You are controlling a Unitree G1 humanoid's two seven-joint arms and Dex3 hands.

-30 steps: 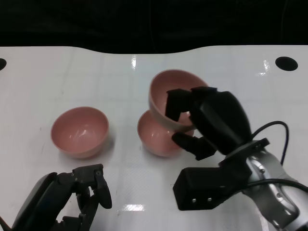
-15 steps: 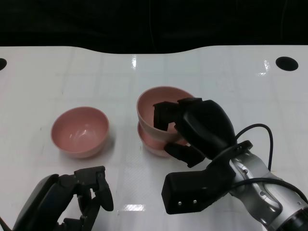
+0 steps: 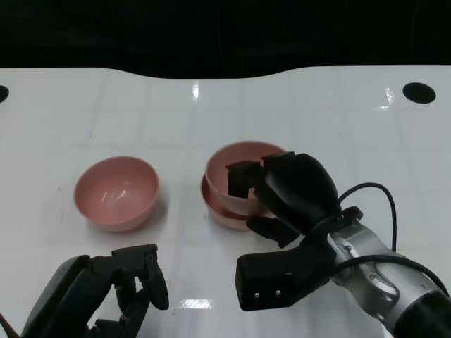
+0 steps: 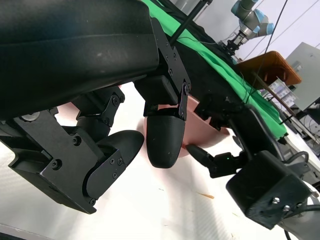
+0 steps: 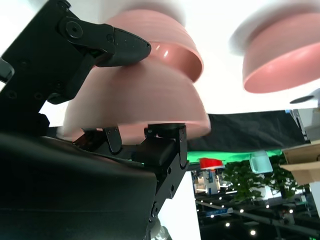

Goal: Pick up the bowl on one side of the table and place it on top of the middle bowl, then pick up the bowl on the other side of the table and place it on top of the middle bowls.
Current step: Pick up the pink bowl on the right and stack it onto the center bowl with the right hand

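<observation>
Glossy white table under dark backdrop. Upper bowl being lowered into middle bowl, rim clamped by right hand for seating. Left of middle bowl, third bowl waiting; left hand idle, empty, fingers loosely curled.

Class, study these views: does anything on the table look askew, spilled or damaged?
Nothing stands out. The upper bowl, gripped by the right hand, is being lowered into the middle bowl; the left bowl stands upright, apart.
</observation>
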